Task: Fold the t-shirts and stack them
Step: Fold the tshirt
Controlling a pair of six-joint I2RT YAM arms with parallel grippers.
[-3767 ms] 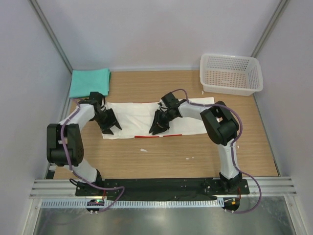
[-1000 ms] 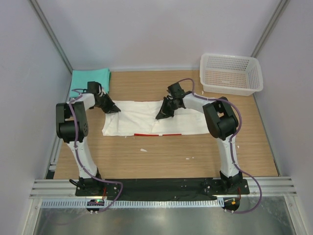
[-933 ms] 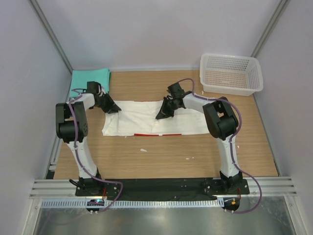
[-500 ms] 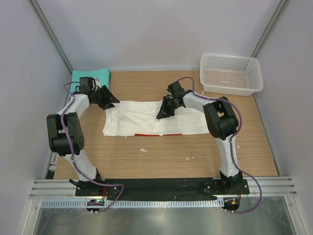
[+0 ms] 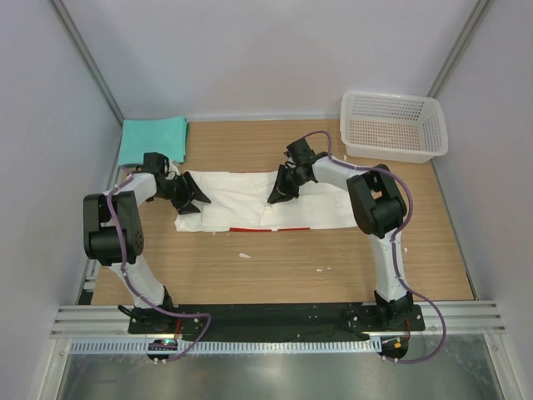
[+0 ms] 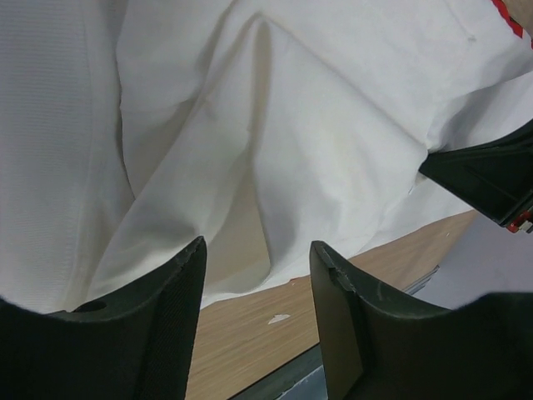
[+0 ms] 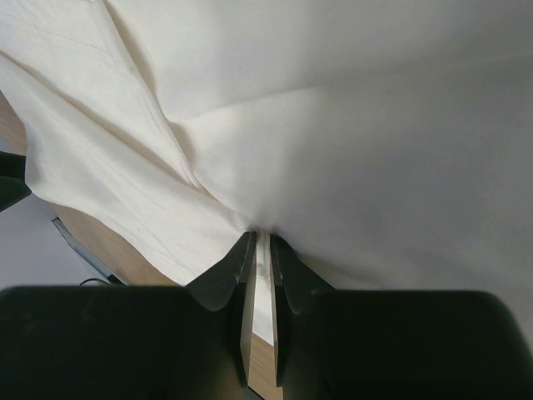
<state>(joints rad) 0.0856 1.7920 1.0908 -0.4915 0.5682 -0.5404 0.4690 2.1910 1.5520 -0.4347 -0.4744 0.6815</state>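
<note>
The white t-shirt [image 5: 241,204] lies folded into a long band across the table, with a thin strip of red print [image 5: 268,228] along its near edge. The teal t-shirt [image 5: 152,140] sits folded at the far left corner. My left gripper [image 5: 191,194] hovers over the white shirt's left end. Its fingers are open and empty in the left wrist view [image 6: 257,250], with rumpled white cloth [image 6: 275,133] beyond them. My right gripper [image 5: 276,193] rests on the band near the middle. Its fingers stand a narrow slit apart [image 7: 260,240], tips against a pucker of white cloth [image 7: 333,150].
A white mesh basket [image 5: 391,125] stands at the far right corner. Small white scraps [image 5: 244,255] lie on the wood in front of the shirt. The right arm's black gripper [image 6: 491,179] shows at the right edge of the left wrist view.
My left gripper has let go of the shirt's far left corner, opened halfway and swung nearer, over the shirt's left end. The right jaws have parted slightly and hardly moved.
</note>
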